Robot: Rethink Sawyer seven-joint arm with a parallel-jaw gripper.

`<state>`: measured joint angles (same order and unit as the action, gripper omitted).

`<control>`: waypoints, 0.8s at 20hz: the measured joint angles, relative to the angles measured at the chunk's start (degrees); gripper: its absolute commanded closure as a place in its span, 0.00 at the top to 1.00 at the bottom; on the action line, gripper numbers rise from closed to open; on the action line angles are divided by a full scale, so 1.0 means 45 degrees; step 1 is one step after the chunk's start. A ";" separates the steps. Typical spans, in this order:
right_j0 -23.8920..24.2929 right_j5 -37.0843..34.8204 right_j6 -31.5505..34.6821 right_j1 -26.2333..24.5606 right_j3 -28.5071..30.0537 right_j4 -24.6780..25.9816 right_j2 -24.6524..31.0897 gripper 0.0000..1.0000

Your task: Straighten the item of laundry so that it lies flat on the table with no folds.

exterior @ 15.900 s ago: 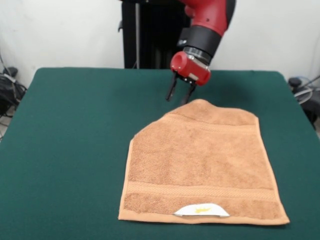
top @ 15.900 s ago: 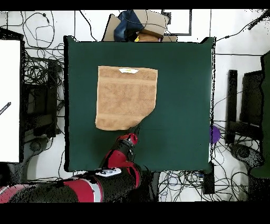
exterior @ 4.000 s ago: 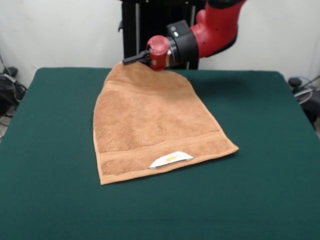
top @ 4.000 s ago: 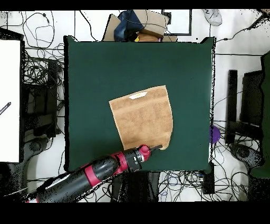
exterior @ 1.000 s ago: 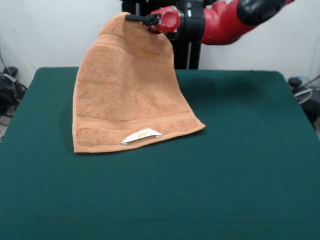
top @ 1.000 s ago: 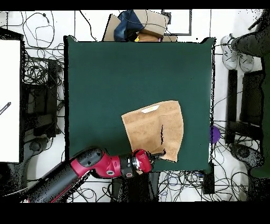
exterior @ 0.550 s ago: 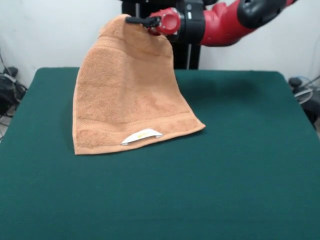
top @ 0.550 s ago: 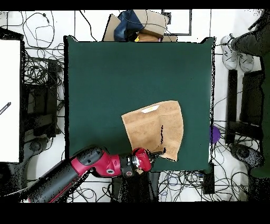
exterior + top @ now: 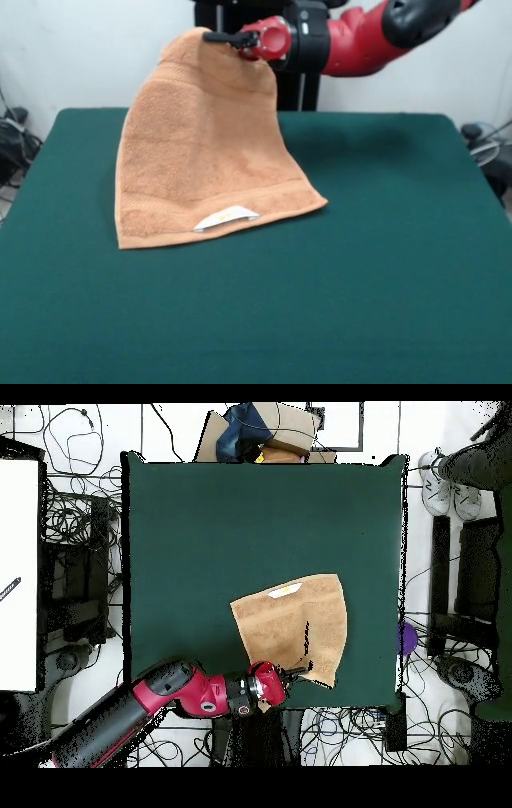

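Main risk from here, as a judgement: slipping of the towel out of the end effector, since only a small piece of one edge appears pinched, with most of the cloth hanging free below. Also possible: a new fold on lowering, because the hanging cloth already bends where it meets the surface, and a descent straight down would likely pile the upper part on the lower part. A further worry: a crease line visible down the middle of the towel in the overhead view, which could set into a fold if not pulled out.

Arm stretched almost horizontal in the front view, wrist turned sideways, end effector pointing sideways rather than down, high above the surface. In the overhead view, positioned close to the surface edge on the robot's side.

End effector clenched on the top edge of the towel. Towel draped downward from it and spread forward, away from the robot base; lower band with the white label resting on the surface, well below and in front of the end effector.
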<state>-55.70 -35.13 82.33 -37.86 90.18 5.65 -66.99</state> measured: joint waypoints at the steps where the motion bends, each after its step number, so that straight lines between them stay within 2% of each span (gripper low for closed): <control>1: 0.0007 -0.0003 0.0000 0.0051 -0.0002 0.0000 0.0000 0.00; 4: 0.0012 -0.0003 0.0000 0.0134 -0.0004 0.0000 0.0000 0.00; 5: 0.0018 -0.0016 0.0000 0.0257 -0.0002 0.0003 -0.0002 1.00; 16: 0.0018 -0.0117 0.0000 0.0457 -0.0002 0.0084 -0.0002 1.00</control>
<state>-55.62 -35.65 82.33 -35.80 90.17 6.03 -67.00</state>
